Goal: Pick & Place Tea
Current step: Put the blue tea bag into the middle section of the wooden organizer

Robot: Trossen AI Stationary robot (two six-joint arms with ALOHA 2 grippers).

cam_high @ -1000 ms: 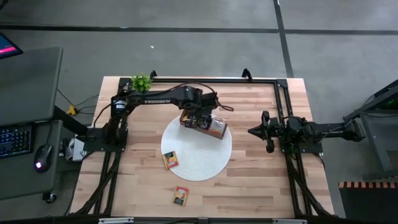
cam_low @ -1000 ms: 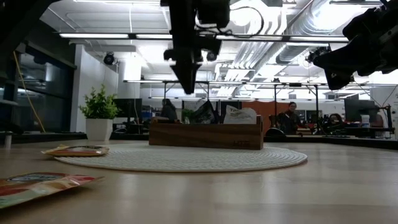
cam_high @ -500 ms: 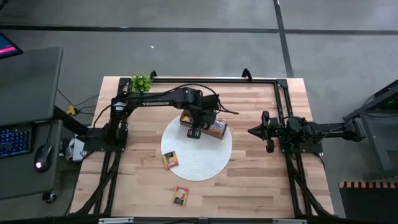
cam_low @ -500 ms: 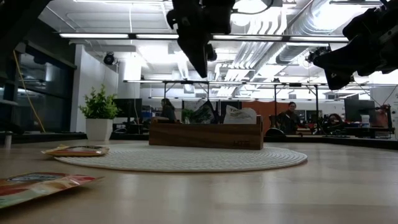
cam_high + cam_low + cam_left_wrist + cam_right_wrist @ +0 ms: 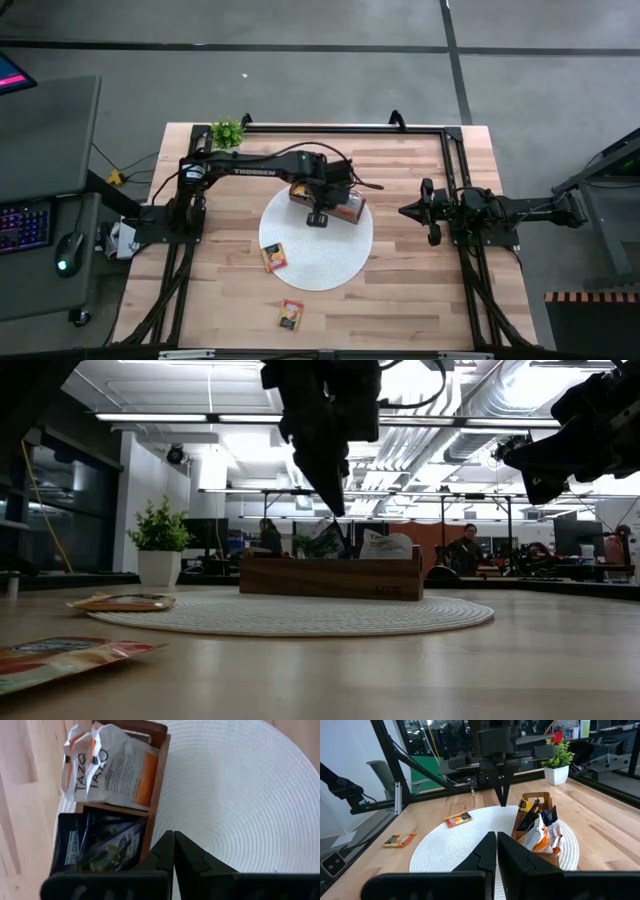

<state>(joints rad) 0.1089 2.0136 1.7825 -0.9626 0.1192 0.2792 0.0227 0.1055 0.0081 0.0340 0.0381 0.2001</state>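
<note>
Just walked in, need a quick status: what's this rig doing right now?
Tea sorting. The left gripper hangs empty, fingers shut, above the white round mat, beside the wooden box that already holds sachets. Two orange-yellow sachets are outside the box: one on the mat's edge, one on the bare table. The right gripper waits shut at the table's right side.

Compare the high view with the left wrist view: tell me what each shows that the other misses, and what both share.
Only the high view shows two loose orange-yellow sachets, one on the mat's edge and one on bare table, plus the right end effector waiting at the right side. Only the left wrist view shows the white-and-orange sachets and dark sachets standing in separate compartments. Both show the wooden box, the white mat and the shut, empty left end effector.
</note>
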